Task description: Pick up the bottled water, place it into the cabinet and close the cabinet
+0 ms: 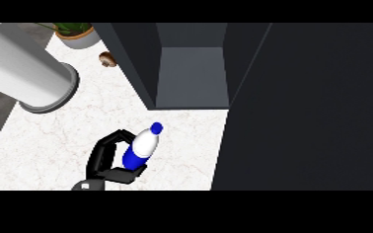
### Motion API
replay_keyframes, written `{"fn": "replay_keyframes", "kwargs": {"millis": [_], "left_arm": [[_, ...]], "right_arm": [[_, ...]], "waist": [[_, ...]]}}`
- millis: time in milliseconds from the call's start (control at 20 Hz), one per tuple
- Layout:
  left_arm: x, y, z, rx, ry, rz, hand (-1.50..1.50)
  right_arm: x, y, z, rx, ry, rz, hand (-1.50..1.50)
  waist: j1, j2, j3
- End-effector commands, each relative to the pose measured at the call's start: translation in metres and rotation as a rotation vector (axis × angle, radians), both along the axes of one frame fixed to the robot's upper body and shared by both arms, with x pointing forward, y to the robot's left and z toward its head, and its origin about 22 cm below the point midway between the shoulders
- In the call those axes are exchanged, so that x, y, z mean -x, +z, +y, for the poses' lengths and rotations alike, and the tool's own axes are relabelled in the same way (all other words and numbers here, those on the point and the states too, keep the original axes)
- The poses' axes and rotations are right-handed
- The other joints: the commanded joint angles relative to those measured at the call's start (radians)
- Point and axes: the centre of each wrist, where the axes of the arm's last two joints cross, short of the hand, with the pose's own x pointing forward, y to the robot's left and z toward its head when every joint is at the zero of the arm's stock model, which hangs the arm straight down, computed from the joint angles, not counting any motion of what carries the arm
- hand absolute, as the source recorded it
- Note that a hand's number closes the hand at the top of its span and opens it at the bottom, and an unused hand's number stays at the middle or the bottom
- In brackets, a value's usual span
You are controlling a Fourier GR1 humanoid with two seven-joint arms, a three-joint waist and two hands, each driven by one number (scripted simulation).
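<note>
We see one water bottle [143, 147], white with a blue cap and a blue label, tilted over the white tabletop [44, 138] just in front of the one cabinet [191, 74]. One hand [109, 160] shows, at the lower left; we cannot tell which of the robot's hands it is. Its black fingers curl round the lower part of the bottle and grasp it. The dark cabinet stands open, and its one door [299, 108] fills the right side. Further back we count one potted plant [76, 33], one small brown thing [108, 59] and one grey cylinder [33, 74].
</note>
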Motion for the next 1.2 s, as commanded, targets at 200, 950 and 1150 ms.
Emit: {"fn": "replay_keyframes", "kwargs": {"millis": [200,950,1150], "left_arm": [[-0.041,0.027,-0.029,-0.09,0.059,-0.123,1.5],[-0.075,0.093,-0.102,0.18,-0.009,-0.105,1.5],[-0.087,0.125,-0.119,0.147,0.009,-0.114,1.5]], "right_arm": [[0.025,0.017,-0.011,0.015,-0.04,-0.041,-1.5],[0.018,0.009,-0.018,0.014,-0.03,-0.05,-1.5],[0.017,0.01,-0.006,0.003,-0.068,-0.055,-1.5]], "waist": [[0.001,0.001,0.0],[-0.002,-0.001,0.0],[0.001,0.0,-0.001]]}}
